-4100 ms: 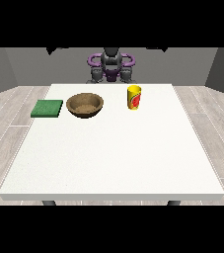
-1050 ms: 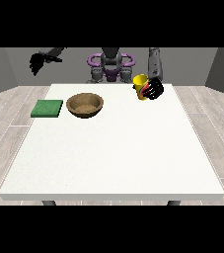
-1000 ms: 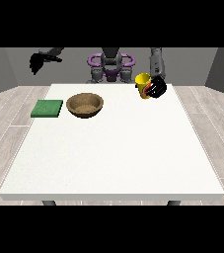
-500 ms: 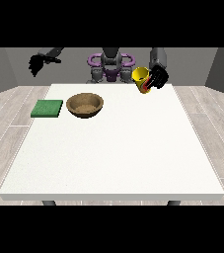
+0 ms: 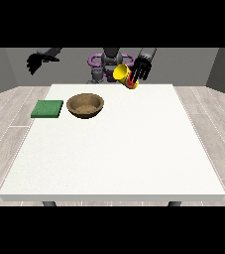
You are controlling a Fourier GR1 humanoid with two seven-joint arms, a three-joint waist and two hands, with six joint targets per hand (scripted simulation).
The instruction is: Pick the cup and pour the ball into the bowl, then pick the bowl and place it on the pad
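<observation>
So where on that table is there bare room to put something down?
The whole near half of the table is bare, and so is the right side beyond the bowl. Things cluster at the far left: the green pad beside the bowl. The cup is held above the far edge.

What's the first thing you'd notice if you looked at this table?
Most eyes would go to the bright yellow cup, held up in the air and tipped sideways by the black hand at the view's right, at the far side of the white table. Next come the brown bowl and the green pad beside it on the table's left. The hand at the view's left is raised, holding nothing.
</observation>
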